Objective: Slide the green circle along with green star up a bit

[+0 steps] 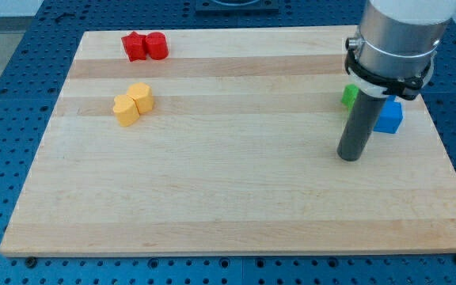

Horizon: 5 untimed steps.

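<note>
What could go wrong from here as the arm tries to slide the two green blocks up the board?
My tip sits just below the green blocks, which the rod mostly hides, so aim may be off. A blue block appears to sit right beside them, so it might be dragged along. The board's right edge is near; a skewed push could drive blocks toward it.

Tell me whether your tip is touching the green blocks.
Cannot tell. In the camera view my tip rests below the green blocks, but the rod hides most of them.
</note>
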Each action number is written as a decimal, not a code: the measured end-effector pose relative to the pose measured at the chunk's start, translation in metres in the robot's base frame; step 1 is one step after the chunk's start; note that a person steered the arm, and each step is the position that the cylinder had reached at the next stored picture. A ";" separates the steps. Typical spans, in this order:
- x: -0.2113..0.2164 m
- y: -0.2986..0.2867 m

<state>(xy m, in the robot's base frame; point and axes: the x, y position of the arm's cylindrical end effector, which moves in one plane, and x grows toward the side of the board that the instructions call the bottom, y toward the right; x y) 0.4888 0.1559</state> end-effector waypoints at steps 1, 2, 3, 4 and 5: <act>-0.035 0.015; -0.056 0.017; -0.059 0.017; -0.076 0.019; -0.049 0.020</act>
